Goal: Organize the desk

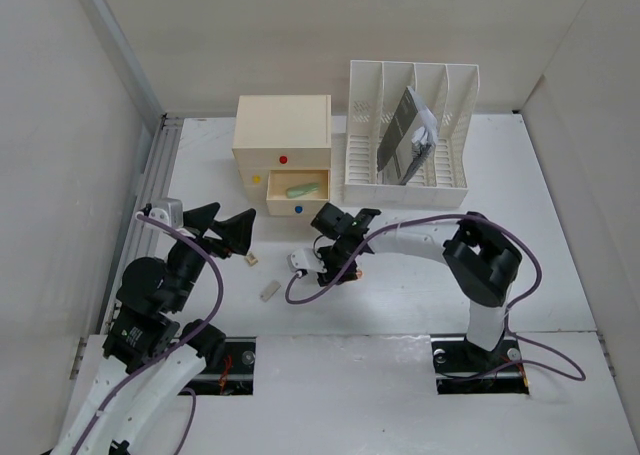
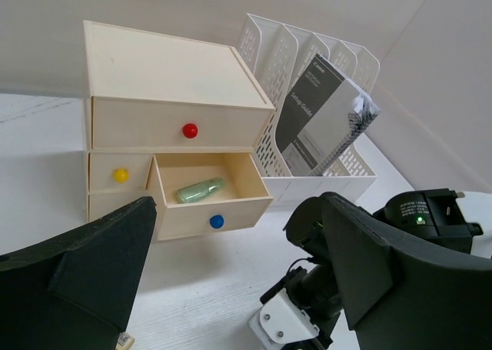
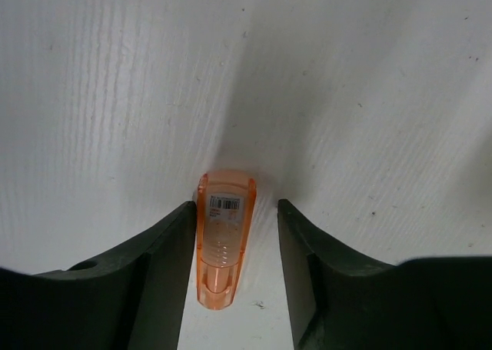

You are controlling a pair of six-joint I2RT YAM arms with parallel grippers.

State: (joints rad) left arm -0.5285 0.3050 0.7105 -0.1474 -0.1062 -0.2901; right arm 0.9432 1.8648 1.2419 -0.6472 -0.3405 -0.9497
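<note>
The desk is a white tabletop. A small translucent orange piece with a barcode label lies flat on it. My right gripper points straight down over that piece, open, with a finger on each side. The left finger is against the piece and the right finger stands apart from it. In the top view this gripper is mid-desk, in front of the drawer box. My left gripper hovers to the left, open and holding nothing, facing the drawer box.
The cream drawer box has its blue-knob drawer pulled out with a green item inside. A white file rack holding a booklet stands right of it. Two small pale pieces lie on the desk. A grey rail runs along the left edge.
</note>
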